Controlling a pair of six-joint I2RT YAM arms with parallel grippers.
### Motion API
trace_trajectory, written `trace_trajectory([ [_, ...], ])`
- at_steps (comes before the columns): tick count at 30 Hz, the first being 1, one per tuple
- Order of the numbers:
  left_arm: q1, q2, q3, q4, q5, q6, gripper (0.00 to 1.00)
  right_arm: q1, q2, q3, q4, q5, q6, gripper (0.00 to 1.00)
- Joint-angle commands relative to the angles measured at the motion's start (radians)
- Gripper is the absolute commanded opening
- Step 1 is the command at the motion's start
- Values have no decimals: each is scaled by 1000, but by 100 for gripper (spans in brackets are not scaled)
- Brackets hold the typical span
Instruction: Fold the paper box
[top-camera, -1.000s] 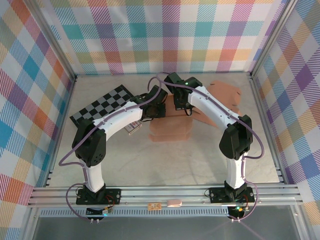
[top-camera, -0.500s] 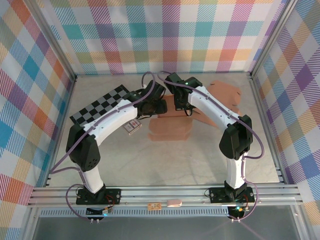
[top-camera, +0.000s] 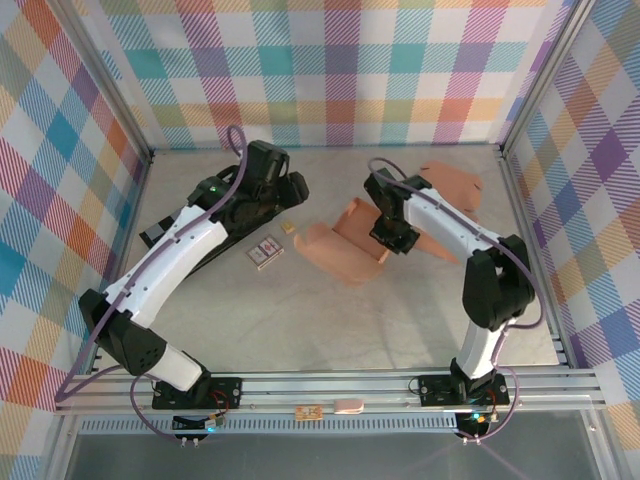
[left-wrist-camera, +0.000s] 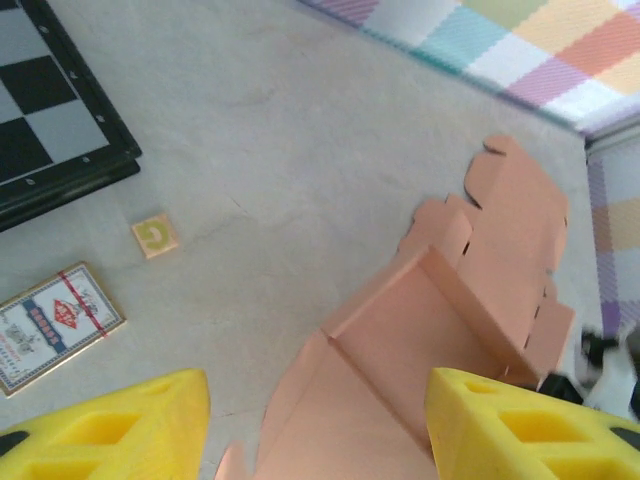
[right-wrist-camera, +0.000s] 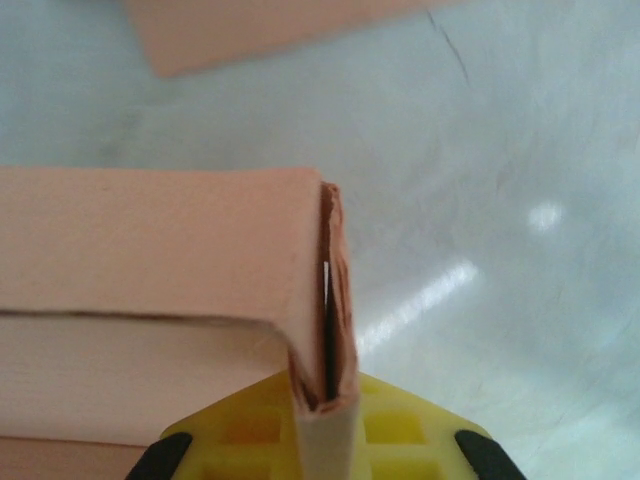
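The half-folded paper box (top-camera: 335, 252) lies mid-bench (top-camera: 300, 320), one raised wall pinched at its right end by the closed right hand (top-camera: 385, 243), while the left hand (top-camera: 288, 192) hovers open, holding nothing, to its left near the chessboard (left-wrist-camera: 50, 100) and card pack (left-wrist-camera: 55, 325).

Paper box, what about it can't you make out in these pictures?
- Top view: the box corner in the right jaws is hidden under the right arm.
- Right wrist view: the box is blurred from closeness and cut off at the left edge.
- Left wrist view: its near end is cut off at the bottom edge.
- Card pack print: too small to read in the left wrist view.
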Motion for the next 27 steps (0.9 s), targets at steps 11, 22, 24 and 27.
trace_trajectory([
  [11,15,-60,-36,-140,40,11,55,27,1,-169,253,-412,849,0],
  [22,15,-65,-77,-188,125,73,52,25,104,-240,394,-479,973,0],
  [24,16,-64,-91,-192,149,79,52,25,112,-240,390,-476,972,0],
  [27,15,-66,-117,-186,177,80,53,25,128,-238,376,-474,962,5],
])
